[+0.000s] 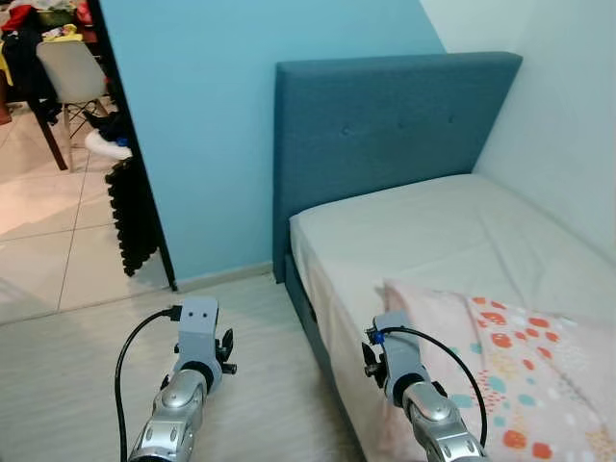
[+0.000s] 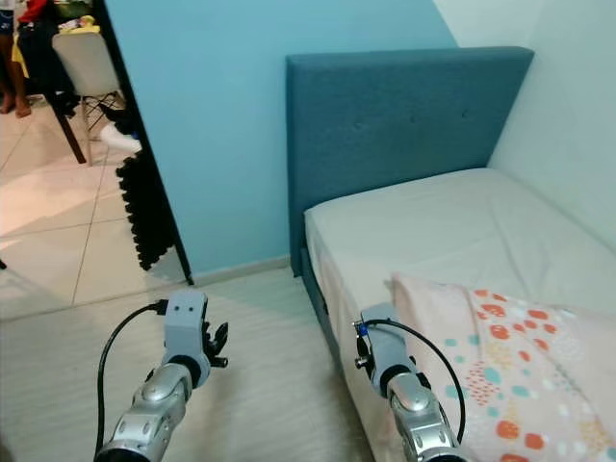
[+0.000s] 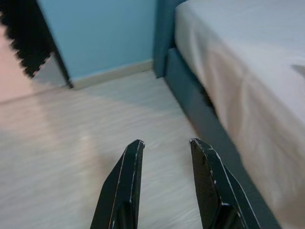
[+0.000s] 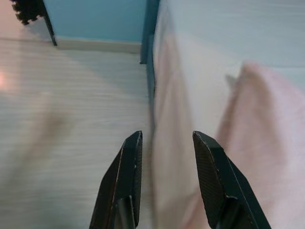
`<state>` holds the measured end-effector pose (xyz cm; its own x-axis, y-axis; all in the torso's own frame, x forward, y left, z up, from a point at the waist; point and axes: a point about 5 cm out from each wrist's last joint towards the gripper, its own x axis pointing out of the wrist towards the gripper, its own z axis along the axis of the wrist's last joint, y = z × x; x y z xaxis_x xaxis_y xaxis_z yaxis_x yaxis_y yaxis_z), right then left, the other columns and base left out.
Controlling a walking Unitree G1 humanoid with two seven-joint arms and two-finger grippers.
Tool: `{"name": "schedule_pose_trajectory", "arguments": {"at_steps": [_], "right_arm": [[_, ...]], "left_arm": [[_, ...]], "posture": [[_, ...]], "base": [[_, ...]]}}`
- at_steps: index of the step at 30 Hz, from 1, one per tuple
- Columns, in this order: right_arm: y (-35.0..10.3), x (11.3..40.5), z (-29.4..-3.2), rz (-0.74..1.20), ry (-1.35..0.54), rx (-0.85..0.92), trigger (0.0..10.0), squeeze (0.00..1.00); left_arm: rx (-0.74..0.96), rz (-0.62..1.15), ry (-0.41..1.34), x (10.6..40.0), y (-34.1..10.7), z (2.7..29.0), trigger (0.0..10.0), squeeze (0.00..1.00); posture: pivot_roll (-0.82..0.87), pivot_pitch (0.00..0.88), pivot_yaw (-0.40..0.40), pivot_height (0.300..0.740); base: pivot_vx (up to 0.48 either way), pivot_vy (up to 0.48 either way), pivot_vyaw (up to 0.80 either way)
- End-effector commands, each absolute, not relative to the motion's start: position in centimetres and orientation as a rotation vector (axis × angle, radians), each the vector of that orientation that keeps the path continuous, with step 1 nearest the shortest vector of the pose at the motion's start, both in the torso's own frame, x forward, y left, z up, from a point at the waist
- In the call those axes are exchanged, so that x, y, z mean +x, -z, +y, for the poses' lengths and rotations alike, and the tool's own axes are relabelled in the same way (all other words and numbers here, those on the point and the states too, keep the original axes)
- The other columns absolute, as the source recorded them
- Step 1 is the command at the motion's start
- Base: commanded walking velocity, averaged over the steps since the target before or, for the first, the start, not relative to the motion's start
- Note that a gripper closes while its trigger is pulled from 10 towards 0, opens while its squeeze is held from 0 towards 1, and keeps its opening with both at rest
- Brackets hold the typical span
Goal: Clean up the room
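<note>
Room tidy looks barely begun: patterned pillow [image 1: 520, 371] lies rumpled on near end of bed [image 1: 452, 231], floor [image 1: 250, 385] bare. Left claw [image 3: 164, 179] and right claw [image 4: 167, 179] both released, grasping nothing, near the bed's left edge.

silver jointed arms, grey wrist blocks, black cables, black-fingered left claw [image 3: 164, 183].

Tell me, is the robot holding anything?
No. The left gripper is open over the floor, and the right gripper is open by the bed edge. Nothing sits between either's jaws.
</note>
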<state>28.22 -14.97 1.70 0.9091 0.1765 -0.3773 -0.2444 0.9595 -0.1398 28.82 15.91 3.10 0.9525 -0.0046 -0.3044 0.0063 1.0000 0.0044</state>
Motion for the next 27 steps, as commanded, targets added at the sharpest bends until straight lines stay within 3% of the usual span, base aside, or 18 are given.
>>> {"name": "schedule_pose_trajectory", "arguments": {"at_steps": [1, 6, 27], "right_arm": [[-1.6, 28.2, -15.3, 0.369, -0.198, -0.181, 10.0, 0.0], [-1.5, 28.1, -15.4, 0.381, -0.171, -0.156, 10.0, 0.0], [-2.4, 28.4, -16.8, 0.314, -0.039, -0.105, 10.0, 0.0]], "left_arm": [[0.046, 0.326, 0.005, 28.8, -2.8, 16.0, 10.0, 0.0], [0.052, 0.323, 0.0, 28.9, -2.9, 16.1, 10.0, 0.0], [0.027, 0.263, -0.006, 28.8, -3.6, 16.3, 10.0, 0.0]], "posture": [[-0.01, 0.0, -0.081, 0.738], [0.0, 0.0, -0.076, 0.738], [0.0, 0.0, -0.055, 0.738]], "base": [[0.0, 0.0, 0.0], [0.0, 0.0, -0.23], [0.0, 0.0, -0.8]]}}
